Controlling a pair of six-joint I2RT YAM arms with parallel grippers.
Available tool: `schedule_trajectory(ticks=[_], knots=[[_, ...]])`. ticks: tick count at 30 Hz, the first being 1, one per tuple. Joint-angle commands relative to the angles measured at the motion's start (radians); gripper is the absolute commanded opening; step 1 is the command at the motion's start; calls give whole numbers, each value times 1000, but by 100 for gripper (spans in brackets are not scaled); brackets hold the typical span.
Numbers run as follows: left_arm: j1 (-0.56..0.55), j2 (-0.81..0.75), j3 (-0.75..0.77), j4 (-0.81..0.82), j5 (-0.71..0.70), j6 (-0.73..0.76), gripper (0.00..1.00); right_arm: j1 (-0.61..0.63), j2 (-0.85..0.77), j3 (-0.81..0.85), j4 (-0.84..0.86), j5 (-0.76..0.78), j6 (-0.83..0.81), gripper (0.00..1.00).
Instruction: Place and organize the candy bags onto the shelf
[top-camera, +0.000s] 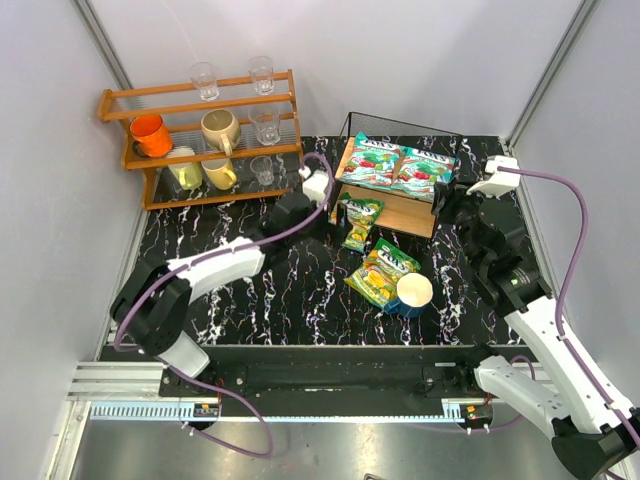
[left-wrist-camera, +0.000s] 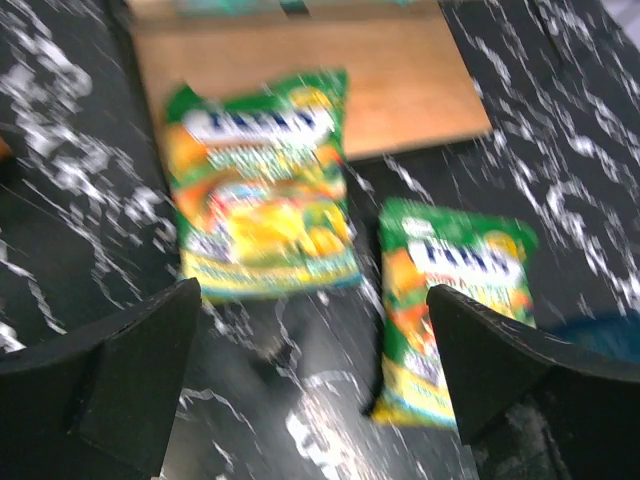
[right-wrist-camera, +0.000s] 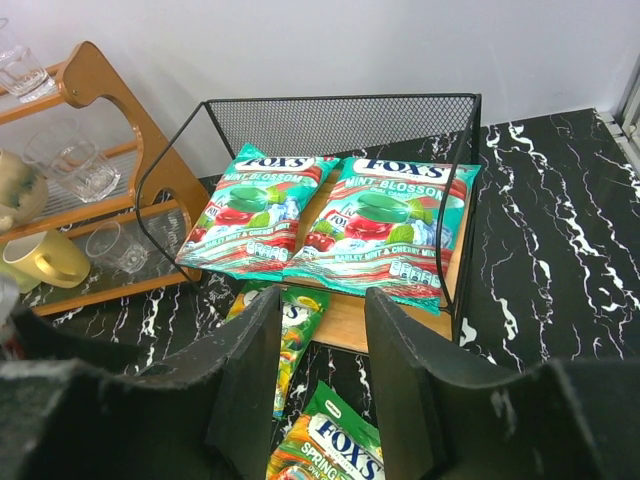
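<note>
While left fingers, right fingers gape empty, teal bags read FOX'S MINT BLOSSOM

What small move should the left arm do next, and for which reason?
Probably move the open, empty left tool over the yellow-green bag lying flat on the table beside the cup, then lower it. The other yellow-green bag already lies partly on the lower board.

The candy bags are glossy printed film (light glints on the teal pair). The shelf pairs smooth pale wood boards with thin black wire mesh. The tabletop looks like polished black marble, white-veined. The mug rack is varnished orange-brown wood.
</note>
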Motion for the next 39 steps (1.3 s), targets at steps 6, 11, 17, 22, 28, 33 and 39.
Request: schedule_trajectory(ticks=[6, 11, 17, 22, 28, 33, 39], knots=[[-189, -56, -282, 199, 91, -112, 99, 5, -46, 17, -31, 28, -6, 48], [-230, 16, -331, 302, 110, -158, 99, 5, -63, 20, -55, 31, -1, 48], [-237, 71, -316, 339, 116, -164, 99, 7, -71, 27, -71, 31, -10, 48], [-237, 97, -272, 309, 82, -121, 99, 7, -68, 32, -72, 34, -17, 48], [-235, 149, -221, 275, 64, -72, 99, 7, -57, 34, -71, 33, -23, 48], [-232, 194, -221, 288, 56, -71, 96, 7, -57, 38, -71, 33, -26, 49], [-227, 211, -269, 348, 73, -103, 72, 7, -56, 37, -69, 28, -21, 48]])
